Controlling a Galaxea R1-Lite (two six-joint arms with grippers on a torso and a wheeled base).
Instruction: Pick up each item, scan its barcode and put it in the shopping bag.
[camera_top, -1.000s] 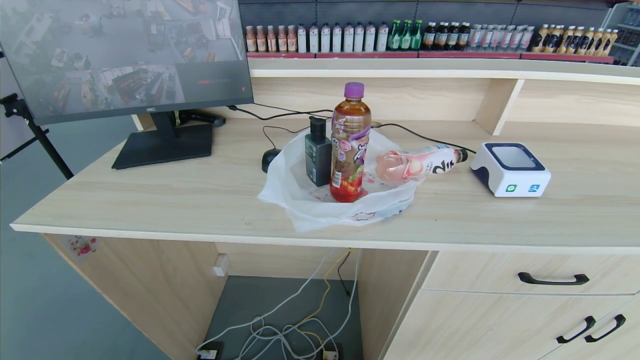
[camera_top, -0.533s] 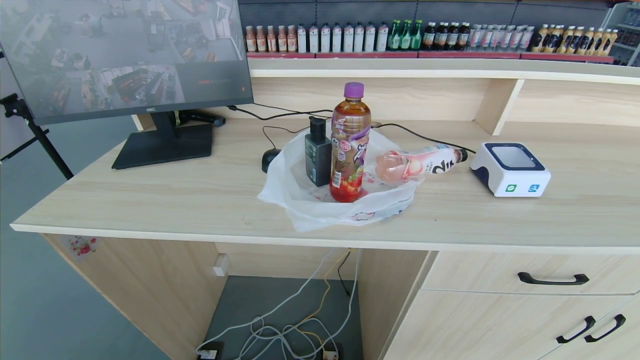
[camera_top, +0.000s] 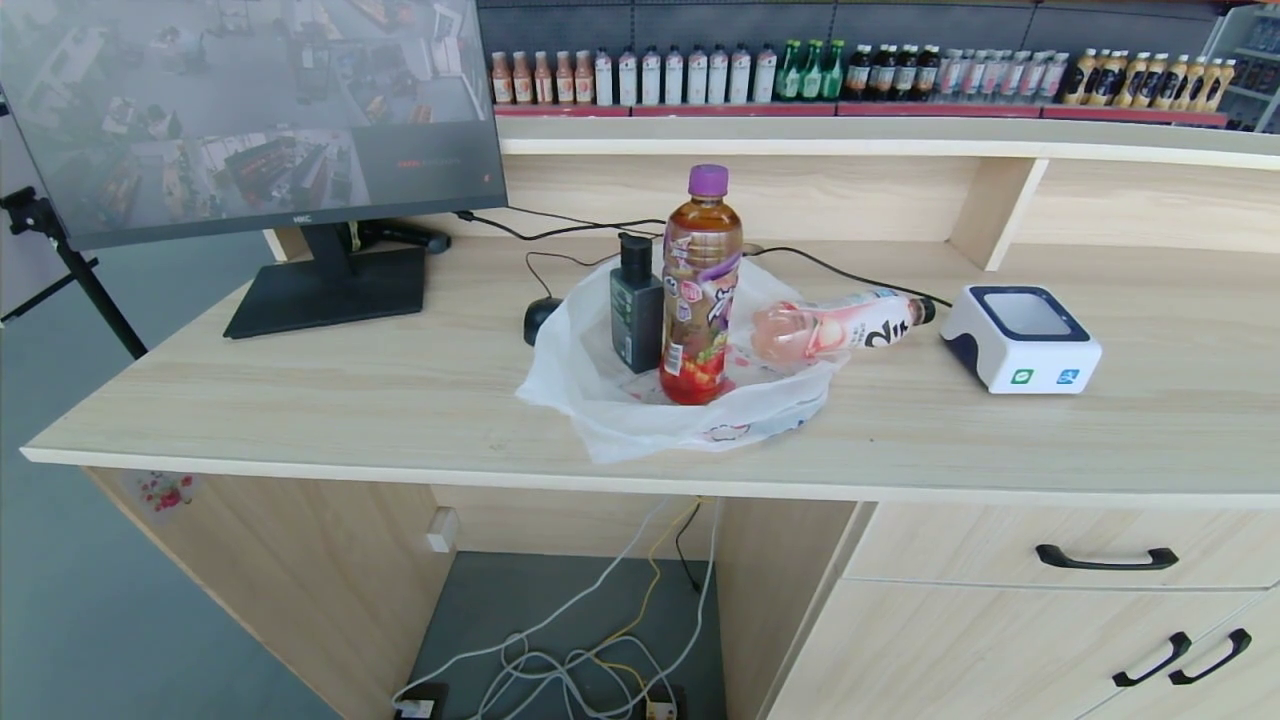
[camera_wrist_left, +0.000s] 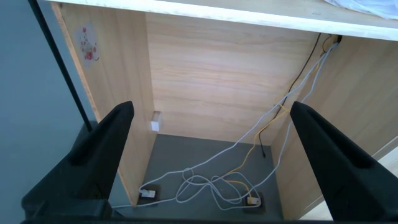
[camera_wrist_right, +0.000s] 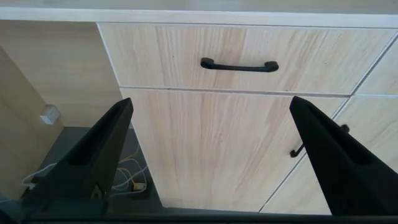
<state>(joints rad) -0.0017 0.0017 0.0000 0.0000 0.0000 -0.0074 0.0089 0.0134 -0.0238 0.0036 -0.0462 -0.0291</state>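
On the wooden counter (camera_top: 300, 400) lies a white plastic shopping bag (camera_top: 640, 425), spread open. Inside it stand a tall tea bottle (camera_top: 700, 290) with a purple cap and a dark bottle (camera_top: 636, 312) with a black cap. A pink bottle (camera_top: 835, 327) lies on its side across the bag's right edge. The white barcode scanner (camera_top: 1020, 340) sits to the right of the bag. My left gripper (camera_wrist_left: 211, 109) hangs open below the counter's edge, facing the knee space. My right gripper (camera_wrist_right: 211, 102) is open too, low in front of the drawer front (camera_wrist_right: 249, 59).
A monitor (camera_top: 250, 110) stands at the counter's back left, with a black mouse (camera_top: 540, 318) and cables behind the bag. Drawers with black handles (camera_top: 1105, 558) are under the counter's right side. Loose cables (camera_wrist_left: 217, 183) lie on the floor beneath. Shelves of bottles (camera_top: 850, 75) line the back.
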